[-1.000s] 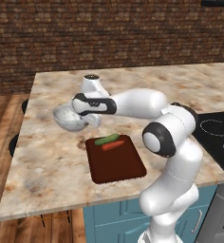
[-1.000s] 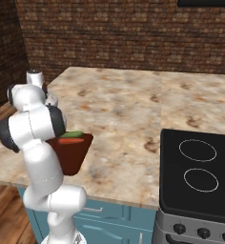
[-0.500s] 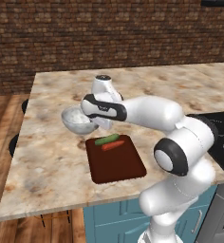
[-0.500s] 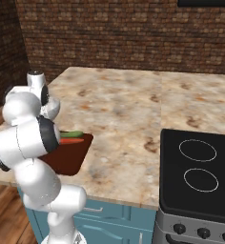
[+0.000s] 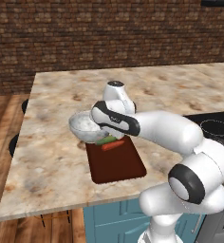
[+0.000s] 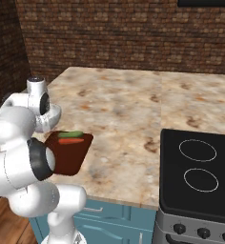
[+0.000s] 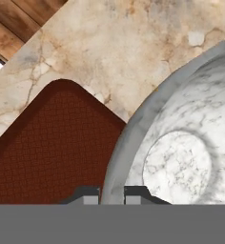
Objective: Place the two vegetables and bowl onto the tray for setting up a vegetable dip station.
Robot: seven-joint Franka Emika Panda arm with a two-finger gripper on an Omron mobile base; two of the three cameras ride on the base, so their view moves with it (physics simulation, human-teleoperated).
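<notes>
Your bowl [image 5: 85,126] hangs above the counter [image 5: 52,156], its marbled whitish inside facing up, just over the tray's [image 5: 118,163] far left corner. In the hand view the bowl's [image 7: 181,143] grey rim runs down between the two dark fingertips [image 7: 87,193], so your gripper [image 7: 112,195] is pinched narrow on that rim, with the tray's [image 7: 52,147] rounded corner lying below and beside it. The tray itself sits near the counter's front edge. On its far end you have the cucumber [image 5: 104,140] and the carrot [image 5: 113,144] lying side by side, cucumber farther back; the right base view shows the same pair [image 6: 70,134], [image 6: 71,141] on the tray [image 6: 69,157]. The stovetop [image 6: 200,171] lies at the counter's right end.
</notes>
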